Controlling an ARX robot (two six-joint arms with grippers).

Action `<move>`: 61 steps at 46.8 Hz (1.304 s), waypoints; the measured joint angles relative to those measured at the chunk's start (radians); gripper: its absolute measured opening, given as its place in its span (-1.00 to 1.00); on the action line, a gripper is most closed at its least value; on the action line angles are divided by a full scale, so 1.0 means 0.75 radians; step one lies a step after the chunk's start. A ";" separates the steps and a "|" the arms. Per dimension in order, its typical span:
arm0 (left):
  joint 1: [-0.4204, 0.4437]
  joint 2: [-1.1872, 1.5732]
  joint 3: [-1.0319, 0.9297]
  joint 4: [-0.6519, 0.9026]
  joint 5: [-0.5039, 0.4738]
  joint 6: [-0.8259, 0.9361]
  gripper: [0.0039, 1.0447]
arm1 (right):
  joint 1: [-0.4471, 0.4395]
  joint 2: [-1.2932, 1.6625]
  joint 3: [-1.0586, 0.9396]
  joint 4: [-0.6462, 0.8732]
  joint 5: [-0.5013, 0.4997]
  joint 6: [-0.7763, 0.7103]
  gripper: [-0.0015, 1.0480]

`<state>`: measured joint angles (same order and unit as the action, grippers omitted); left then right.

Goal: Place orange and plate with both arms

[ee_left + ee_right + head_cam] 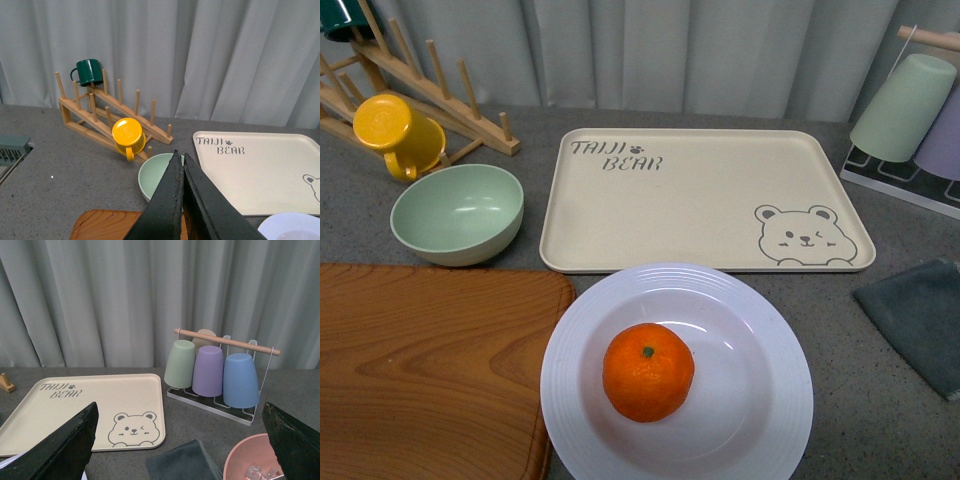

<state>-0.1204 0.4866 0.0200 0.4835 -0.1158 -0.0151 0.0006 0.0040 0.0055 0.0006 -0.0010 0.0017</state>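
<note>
Orange sits in the middle of the plate, with no arm touching it. Left gripper, jaws pressed together and empty, hangs high above the table. Right gripper gapes wide, holding nothing. Bear tray lies beyond both.

I see a grey speckled countertop. Nearest me on it sits a large round glossy white plate, its left edge right against a brown wooden cutting board. Behind the board stands a pale green round bowl. Behind the plate lies a beige rectangular tray printed with a bear. A wooden peg rack stands far left and a wire cup rack far right. A dark grey cloth lies right of the plate, near a pink bowl.
</note>
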 joint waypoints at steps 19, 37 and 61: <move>0.157 -0.276 0.000 -0.263 0.152 0.010 -0.93 | 0.000 0.000 0.000 0.000 0.000 0.000 0.83; 0.157 -0.549 0.000 -0.583 0.155 0.010 -0.93 | 0.000 0.000 0.000 0.000 0.000 0.001 0.83; 0.157 -0.643 0.000 -0.644 0.154 0.010 0.14 | 0.025 0.256 0.072 -0.215 0.046 0.118 0.83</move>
<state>-0.0025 0.0040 0.0200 0.0006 -0.0006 -0.0074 0.0196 0.1963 0.0593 -0.1608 0.0334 0.0902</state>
